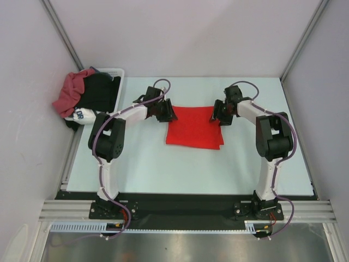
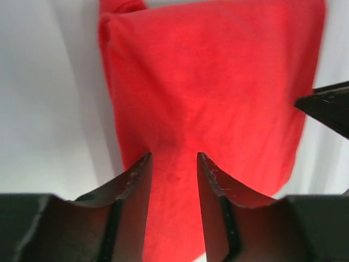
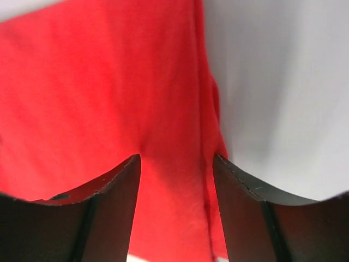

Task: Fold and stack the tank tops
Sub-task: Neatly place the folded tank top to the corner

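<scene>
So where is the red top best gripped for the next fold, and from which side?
Probably its two far corners, one per arm, from above: the red top lies flat on the table, a rough rectangle, so only edges can be pinched.

The overhead view is bright and evenly lit by diffuse light that seems to come from above. The pale table (image 1: 142, 169) carries only faint, soft-edged shadows close under the arms. This view is sharp throughout, and the frame rail (image 1: 185, 210) stays straight right out to the borders. The bright red tank top (image 1: 193, 128) is heavily saturated, so its folds barely read. In the wrist views the left gripper (image 2: 172, 164) and right gripper (image 3: 175, 164) look near-black and underexposed. The cloth beyond them is soft, with no visible weave. A dim shadow darkens it just ahead of each gripper. Beside each gripper the table washes out to featureless pale grey.
</scene>
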`<move>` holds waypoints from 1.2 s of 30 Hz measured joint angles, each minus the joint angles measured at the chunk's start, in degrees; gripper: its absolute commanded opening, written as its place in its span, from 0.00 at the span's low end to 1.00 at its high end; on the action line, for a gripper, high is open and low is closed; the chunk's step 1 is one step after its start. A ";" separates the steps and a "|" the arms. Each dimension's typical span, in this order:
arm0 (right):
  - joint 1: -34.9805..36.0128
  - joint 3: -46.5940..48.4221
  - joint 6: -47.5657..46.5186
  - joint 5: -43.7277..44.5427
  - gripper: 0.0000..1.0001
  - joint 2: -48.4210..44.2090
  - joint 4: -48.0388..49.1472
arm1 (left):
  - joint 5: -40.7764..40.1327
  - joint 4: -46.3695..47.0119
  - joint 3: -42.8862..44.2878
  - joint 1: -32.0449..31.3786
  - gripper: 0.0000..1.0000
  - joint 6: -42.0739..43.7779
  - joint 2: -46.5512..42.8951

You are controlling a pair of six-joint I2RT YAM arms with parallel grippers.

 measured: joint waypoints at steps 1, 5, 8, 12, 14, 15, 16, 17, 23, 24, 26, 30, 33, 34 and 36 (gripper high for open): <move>0.00 0.04 0.04 0.24 0.57 0.79 0.04 | -0.07 0.07 0.02 0.20 0.38 0.11 1.11; -0.09 1.31 0.02 1.18 0.56 2.99 -0.13 | -0.85 -0.04 0.98 0.81 0.41 0.15 5.03; -0.22 1.88 0.04 1.84 0.64 3.54 0.09 | -1.07 0.17 0.98 1.22 0.53 0.17 5.51; 0.04 1.33 -0.39 2.12 0.71 2.91 1.20 | -1.44 1.11 0.68 1.31 0.68 0.61 4.90; 0.22 0.83 -1.14 3.19 0.68 2.51 1.11 | -2.75 0.90 0.33 1.22 0.70 0.96 4.04; 0.22 0.79 -1.49 3.74 0.66 2.45 0.94 | -3.19 0.94 -0.07 1.25 0.70 1.05 3.61; 0.22 0.79 -1.84 4.11 0.64 2.45 0.87 | -3.58 0.90 -0.68 1.31 0.71 1.09 2.91; 0.22 0.85 -2.23 4.44 0.64 2.45 0.68 | -4.02 0.94 -1.57 1.33 0.71 1.11 2.08; 1.53 5.44 -4.63 8.92 0.47 5.11 -3.65 | -5.38 0.94 -8.20 1.40 0.72 1.09 -6.47; 2.05 6.34 -4.92 9.51 0.42 5.77 -4.07 | -5.49 0.90 -8.92 1.40 0.72 1.09 -7.93; 2.93 7.26 -5.42 9.88 0.36 6.49 -4.28 | -5.84 0.87 -10.62 1.40 0.72 1.09 -11.69; 3.63 7.56 -5.77 8.83 0.15 6.86 -4.20 | -6.19 0.79 -12.35 1.40 0.72 1.11 -17.57; 2.62 7.56 -5.55 6.38 0.00 6.86 -4.13 | -6.58 0.42 -12.70 1.40 0.72 1.11 -20.22; 1.95 7.54 -5.25 5.55 0.00 6.86 -4.20 | -6.60 0.33 -12.70 1.40 0.72 1.11 -20.70; 0.42 7.45 -4.70 4.50 0.00 6.86 -4.26 | -6.97 -0.09 -12.70 1.40 0.72 1.09 -21.53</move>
